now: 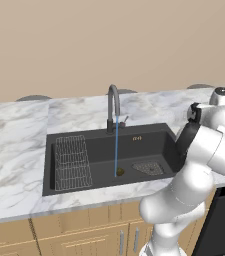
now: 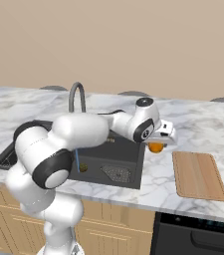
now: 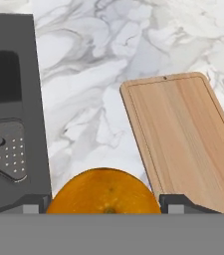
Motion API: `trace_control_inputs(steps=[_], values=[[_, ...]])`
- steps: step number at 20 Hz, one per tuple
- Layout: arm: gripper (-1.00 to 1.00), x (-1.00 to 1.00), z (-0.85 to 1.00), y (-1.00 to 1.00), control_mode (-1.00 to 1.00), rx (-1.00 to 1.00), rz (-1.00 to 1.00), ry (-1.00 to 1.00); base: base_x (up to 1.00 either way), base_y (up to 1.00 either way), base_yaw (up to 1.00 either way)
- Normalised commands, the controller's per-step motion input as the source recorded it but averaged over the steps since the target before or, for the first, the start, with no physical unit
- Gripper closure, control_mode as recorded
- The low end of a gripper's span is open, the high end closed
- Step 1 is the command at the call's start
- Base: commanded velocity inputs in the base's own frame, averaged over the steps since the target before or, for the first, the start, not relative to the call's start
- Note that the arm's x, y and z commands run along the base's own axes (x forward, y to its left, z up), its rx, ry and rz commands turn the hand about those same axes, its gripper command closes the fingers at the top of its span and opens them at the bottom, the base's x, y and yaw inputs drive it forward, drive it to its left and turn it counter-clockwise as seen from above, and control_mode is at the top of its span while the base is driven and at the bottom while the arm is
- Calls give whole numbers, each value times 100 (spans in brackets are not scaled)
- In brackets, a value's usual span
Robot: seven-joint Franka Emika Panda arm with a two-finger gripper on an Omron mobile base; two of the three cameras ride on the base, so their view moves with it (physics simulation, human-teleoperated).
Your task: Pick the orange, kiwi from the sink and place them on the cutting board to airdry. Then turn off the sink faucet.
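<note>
Sitting between the gripper (image 3: 103, 209) fingertips, apparently grasped, the orange (image 3: 103, 194) hangs beside the cutting board (image 3: 183, 144).

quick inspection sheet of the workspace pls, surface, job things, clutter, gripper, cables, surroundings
surface: marble counter, sink set in it
job's things: orange in the gripper over the counter between sink and board; kiwi on the sink floor under the water stream; board bare; faucet running
clutter: nothing seen
grippers: gripper closed on the orange
cables: nothing seen
surroundings: beige wall, wooden cabinets below
</note>
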Motion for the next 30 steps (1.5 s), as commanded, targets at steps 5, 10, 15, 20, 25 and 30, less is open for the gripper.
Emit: trace_control_inputs(steps=[5, 10, 15, 20, 25, 30], values=[[100, 0, 0, -32, -100, 3, -5, 0, 0, 0, 0], [100, 3, 0, -21, -100, 1, -4, 1, 0, 0, 0], [100, 6, -7, -27, -100, 2, -4, 2, 0, 0, 0], [100, 11, -13, -23, -100, 1, -3, 1, 0, 0, 0], [100, 12, -11, -18, -100, 1, -2, 1, 0, 0, 0], [100, 13, -12, -8, -100, 1, -2, 2, 0, 0, 0]])
